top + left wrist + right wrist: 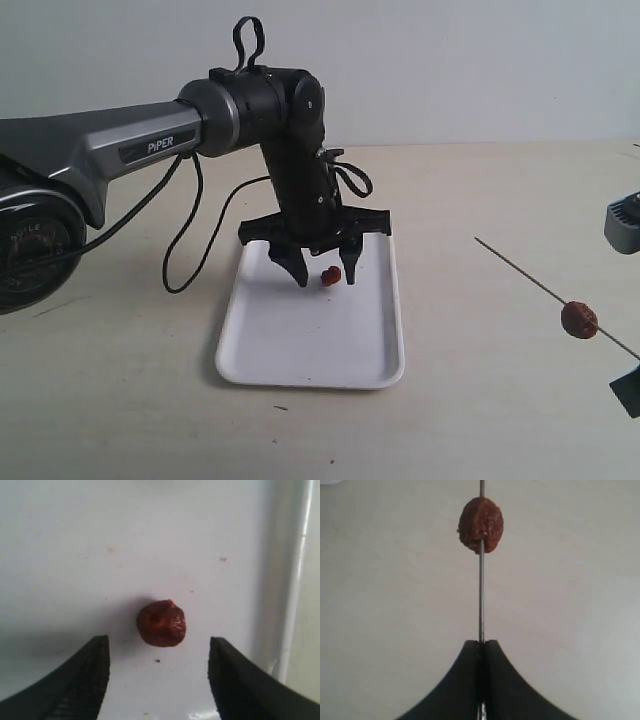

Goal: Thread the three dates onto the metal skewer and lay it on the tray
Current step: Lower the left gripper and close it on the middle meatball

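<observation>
A pale bench (500,420) is carrying everything here. The grey and black left arm (120,140) is reaching in from the left side of the exterior view and bending down over the middle of the scene, with a black cable (185,250) looping below it. Under the arm the white tray (300,350) is lying flat on the bench, its long side running away from the camera.

The left gripper (327,282) is pointing down over the far part of the tray with its jaws standing wide apart and gripping nothing. Whether the fingertips are touching the tray surface cannot be told.

The right gripper (481,645) is pinching the skewer (520,271) with its jaws pressed together on the rod. In the exterior view the skewer is slanting through the air at the right, well apart from the tray.

The threaded date (579,319) is sitting on the skewer, part of the way along from the right gripper. The loose date (161,623) is resting on the tray between the left gripper's two fingers, touching neither, well inside the tray's rim.
</observation>
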`<state>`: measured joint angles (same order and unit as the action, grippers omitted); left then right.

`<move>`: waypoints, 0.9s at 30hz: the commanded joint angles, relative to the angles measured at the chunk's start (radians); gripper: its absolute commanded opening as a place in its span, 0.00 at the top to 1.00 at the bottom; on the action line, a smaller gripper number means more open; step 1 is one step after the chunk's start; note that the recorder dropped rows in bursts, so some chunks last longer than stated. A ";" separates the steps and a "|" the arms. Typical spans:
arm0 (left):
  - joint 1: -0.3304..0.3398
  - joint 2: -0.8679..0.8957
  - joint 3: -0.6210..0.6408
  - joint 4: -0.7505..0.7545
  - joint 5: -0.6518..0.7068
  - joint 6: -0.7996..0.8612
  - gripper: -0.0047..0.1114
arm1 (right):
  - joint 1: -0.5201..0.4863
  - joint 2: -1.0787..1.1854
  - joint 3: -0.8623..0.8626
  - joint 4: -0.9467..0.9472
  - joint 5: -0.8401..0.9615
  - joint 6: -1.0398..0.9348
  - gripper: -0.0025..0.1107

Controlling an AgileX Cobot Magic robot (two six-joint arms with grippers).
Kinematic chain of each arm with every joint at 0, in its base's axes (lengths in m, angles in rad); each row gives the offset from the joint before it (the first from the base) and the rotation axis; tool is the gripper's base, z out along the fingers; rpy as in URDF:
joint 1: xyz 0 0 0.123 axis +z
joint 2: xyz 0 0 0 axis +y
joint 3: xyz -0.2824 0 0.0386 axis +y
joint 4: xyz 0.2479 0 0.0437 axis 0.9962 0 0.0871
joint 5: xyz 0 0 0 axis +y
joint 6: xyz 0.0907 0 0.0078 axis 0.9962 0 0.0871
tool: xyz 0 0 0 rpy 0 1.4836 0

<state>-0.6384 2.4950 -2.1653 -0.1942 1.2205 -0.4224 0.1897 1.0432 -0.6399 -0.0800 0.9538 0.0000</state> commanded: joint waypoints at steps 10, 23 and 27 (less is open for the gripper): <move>0.000 -0.002 -0.004 0.031 -0.029 -0.028 0.46 | -0.003 -0.007 -0.005 -0.008 -0.010 -0.007 0.98; 0.000 0.024 -0.004 0.023 -0.075 -0.058 0.46 | -0.003 -0.007 -0.005 -0.008 -0.010 -0.007 0.98; 0.000 0.027 -0.004 0.023 -0.090 -0.058 0.46 | -0.003 -0.007 -0.005 -0.008 -0.014 -0.007 0.98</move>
<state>-0.6384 2.5183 -2.1653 -0.1685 1.1431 -0.4697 0.1897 1.0432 -0.6399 -0.0800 0.9501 -0.0054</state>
